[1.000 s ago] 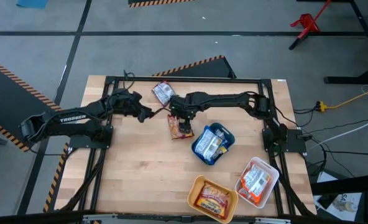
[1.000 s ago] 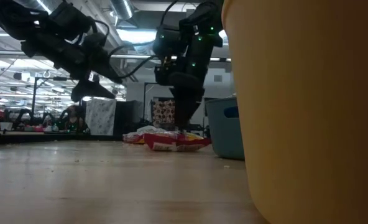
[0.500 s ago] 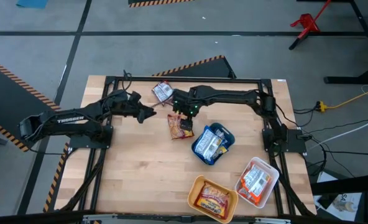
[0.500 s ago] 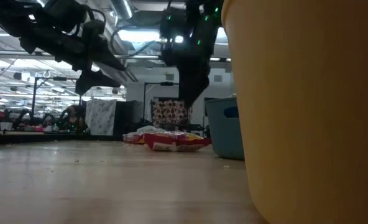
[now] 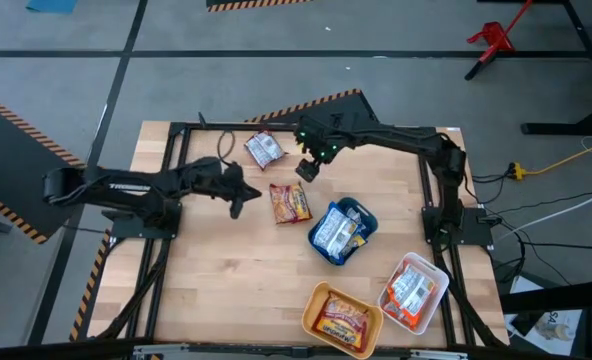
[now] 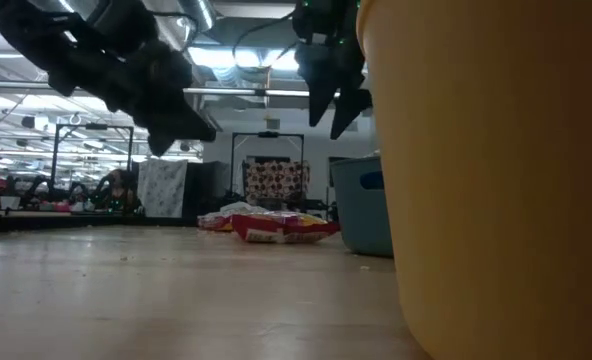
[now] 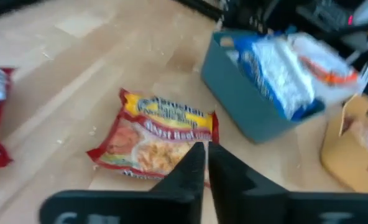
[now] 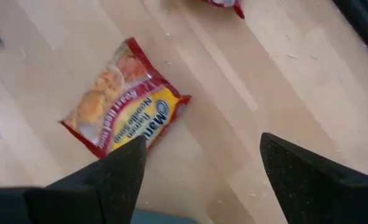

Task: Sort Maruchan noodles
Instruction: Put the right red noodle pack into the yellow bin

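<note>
My left gripper (image 5: 238, 208), fingers pressed together and empty, hangs just beside the orange Maruchan packet (image 5: 290, 203) lying flat mid-table, nearer than my spread right gripper (image 5: 307, 170).

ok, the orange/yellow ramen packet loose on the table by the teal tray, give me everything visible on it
The orange/yellow ramen packet is a flat rectangular crinkly plastic pouch with red edges, a yellow printed band and a noodle photo on its face. It lies flat and face up on the bare wooden table, slightly skewed, just off the teal tray and apart from it. Nothing touches it: the left gripper is shut beside it, holding nothing, and the right gripper hangs open above the table behind it. The red-and-white packet lies separately, farther back.
</note>
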Tool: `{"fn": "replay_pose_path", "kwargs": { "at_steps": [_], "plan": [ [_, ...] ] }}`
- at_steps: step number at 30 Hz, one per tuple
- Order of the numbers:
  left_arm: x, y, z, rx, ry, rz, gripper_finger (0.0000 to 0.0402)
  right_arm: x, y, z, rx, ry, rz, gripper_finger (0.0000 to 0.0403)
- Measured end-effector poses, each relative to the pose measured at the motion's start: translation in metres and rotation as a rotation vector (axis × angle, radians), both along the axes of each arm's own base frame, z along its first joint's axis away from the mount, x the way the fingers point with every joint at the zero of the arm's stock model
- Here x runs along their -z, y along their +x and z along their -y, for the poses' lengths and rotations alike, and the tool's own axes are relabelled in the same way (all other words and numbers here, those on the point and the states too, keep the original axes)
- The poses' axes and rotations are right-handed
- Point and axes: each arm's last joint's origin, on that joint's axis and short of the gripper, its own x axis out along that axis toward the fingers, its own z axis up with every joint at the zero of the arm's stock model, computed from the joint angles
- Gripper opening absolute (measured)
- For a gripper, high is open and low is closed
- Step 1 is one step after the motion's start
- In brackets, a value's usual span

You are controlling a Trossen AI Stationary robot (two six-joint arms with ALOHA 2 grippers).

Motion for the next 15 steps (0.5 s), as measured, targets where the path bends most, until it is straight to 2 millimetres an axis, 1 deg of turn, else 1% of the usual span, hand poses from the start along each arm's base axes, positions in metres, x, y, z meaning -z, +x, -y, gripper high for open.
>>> {"fn": "replay_pose_path", "kwargs": {
  "at_steps": [2, 5, 7, 10, 15],
  "plan": [
    [0.007, 0.007, 0.002, 0.013, 0.014, -0.018, 0.0006, 0.005, 0.003, -0.003, 0.011, 0.006, 0.016, 0.0298],
    [0.016, 0.016, 0.002, 0.029, 0.04, -0.027, 0.0002, 0.017, 0.006, -0.015, -0.019, 0.022, -0.006, 0.0298],
    [0.022, 0.022, 0.0, 0.029, 0.049, -0.018, 0.0001, 0.02, 0.008, -0.021, -0.019, 0.049, 0.005, 0.0298],
    [0.033, 0.03, -0.005, 0.028, 0.07, -0.022, 0.0001, 0.02, 0.012, -0.029, -0.007, 0.071, 0.034, 0.0298],
    [0.056, 0.038, -0.014, 0.005, 0.064, -0.062, 0.0001, 0.009, 0.01, -0.033, 0.05, 0.071, 0.072, 0.0298]
  ]
}}
